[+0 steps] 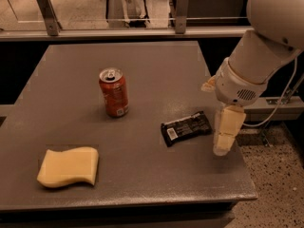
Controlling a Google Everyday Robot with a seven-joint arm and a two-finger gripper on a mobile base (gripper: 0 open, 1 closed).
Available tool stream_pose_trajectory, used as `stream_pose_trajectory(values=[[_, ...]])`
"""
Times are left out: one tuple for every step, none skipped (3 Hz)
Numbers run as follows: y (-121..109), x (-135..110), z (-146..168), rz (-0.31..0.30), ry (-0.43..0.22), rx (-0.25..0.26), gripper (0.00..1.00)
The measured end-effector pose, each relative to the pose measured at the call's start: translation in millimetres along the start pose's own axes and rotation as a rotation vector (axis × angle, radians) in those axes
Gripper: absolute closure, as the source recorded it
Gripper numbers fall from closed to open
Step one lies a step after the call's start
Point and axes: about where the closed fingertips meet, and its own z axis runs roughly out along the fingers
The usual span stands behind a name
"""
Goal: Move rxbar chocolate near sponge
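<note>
- Upright on table (156, 70), left of centre: soda can (114, 93).
- Flat, right of and before soda can: rxbar chocolate (186, 128).
- Near front-left corner, well apart from rxbar chocolate: sponge (69, 166).
- Just right of rxbar chocolate, above table's right edge: gripper (223, 144).

Arm (256, 56) from right; jaws hang low, seemingly pointing straight down.

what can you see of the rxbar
The bar is a small flat rectangle in a shiny, crinkled black wrapper with a white label patch at its left end. It lies flat on the grey table, slightly skewed, with its right end a little farther back. Only the table seems to touch it. The can stands to its back left and the sponge lies well off at the front left. The gripper hangs just right of it, seemingly not touching.
</note>
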Motion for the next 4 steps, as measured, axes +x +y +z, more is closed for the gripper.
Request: stream_pose_trajectory(values=[[5.1,-8.5,20.4,-0.046,-0.041,0.019,0.0],[3.9,-15.2,42.7,-0.076,-0.036,0.027,0.0],[0.2,-15.0,59.7,-0.076,-0.044,-0.007,0.18],[0.3,-15.4,59.3,-0.076,-0.044,-0.009,0.41]])
